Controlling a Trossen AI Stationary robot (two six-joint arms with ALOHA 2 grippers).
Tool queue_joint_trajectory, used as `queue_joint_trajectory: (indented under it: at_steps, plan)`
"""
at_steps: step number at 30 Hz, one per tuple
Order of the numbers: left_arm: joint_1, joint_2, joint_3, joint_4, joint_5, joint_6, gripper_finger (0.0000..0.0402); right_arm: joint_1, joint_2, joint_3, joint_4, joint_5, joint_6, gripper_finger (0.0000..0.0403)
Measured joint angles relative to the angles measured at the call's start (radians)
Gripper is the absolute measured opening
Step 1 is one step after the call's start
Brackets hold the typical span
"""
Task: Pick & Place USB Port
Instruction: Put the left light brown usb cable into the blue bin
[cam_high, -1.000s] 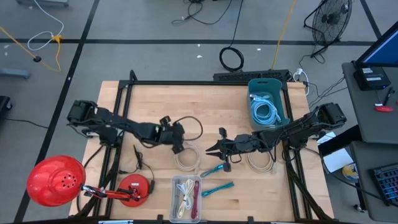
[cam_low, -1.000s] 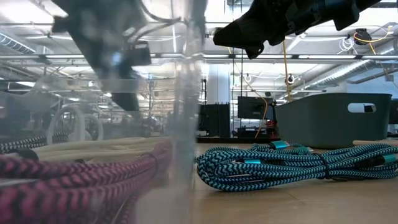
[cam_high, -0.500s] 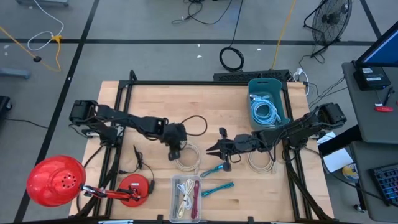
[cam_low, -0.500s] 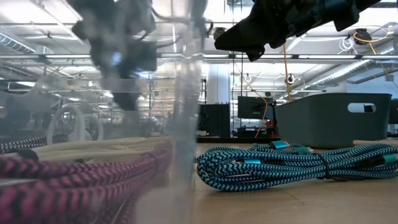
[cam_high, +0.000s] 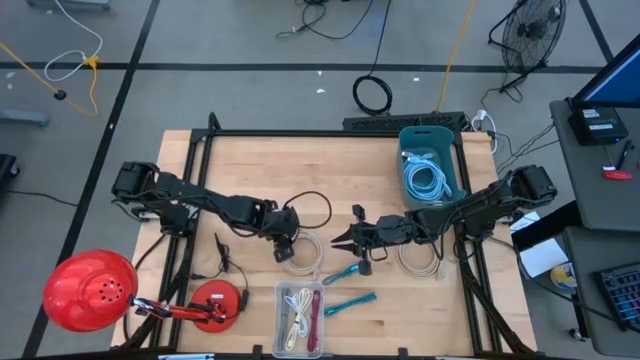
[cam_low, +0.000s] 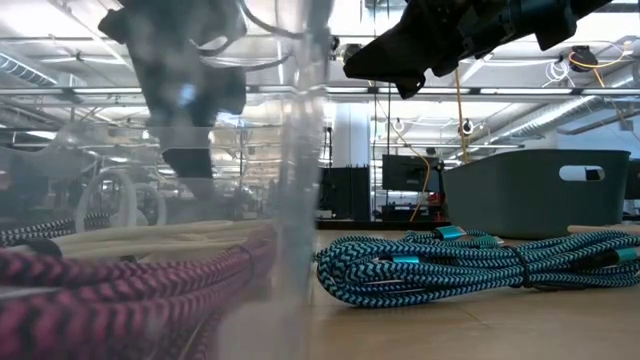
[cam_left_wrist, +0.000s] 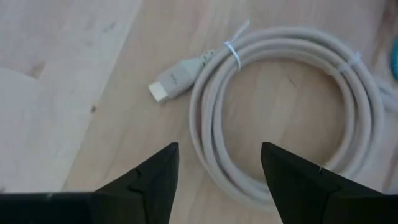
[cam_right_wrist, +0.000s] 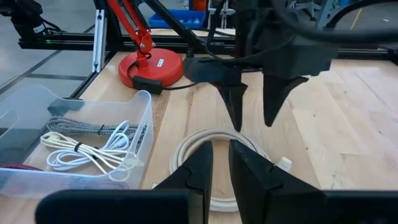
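Clear plastic tray at the near edge of the wooden surface holds white, striped and magenta cables. Just beyond it lies a teal cable. Farther in, the left gripper hangs with fingers spread wide and empty above a coiled white USB cable. The right gripper, fingers nearly together, holds nothing, facing the left. A grey bin sits at the far right
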Motion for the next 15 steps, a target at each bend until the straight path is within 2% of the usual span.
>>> queue_joint_trajectory:
  at_steps: [15]
  plan:
    - [-0.017, 0.170, 0.004, 0.005, -0.022, -0.046, 0.0229, 0.000, 0.000, 0.000, -0.004, 0.000, 0.000, 0.0043]
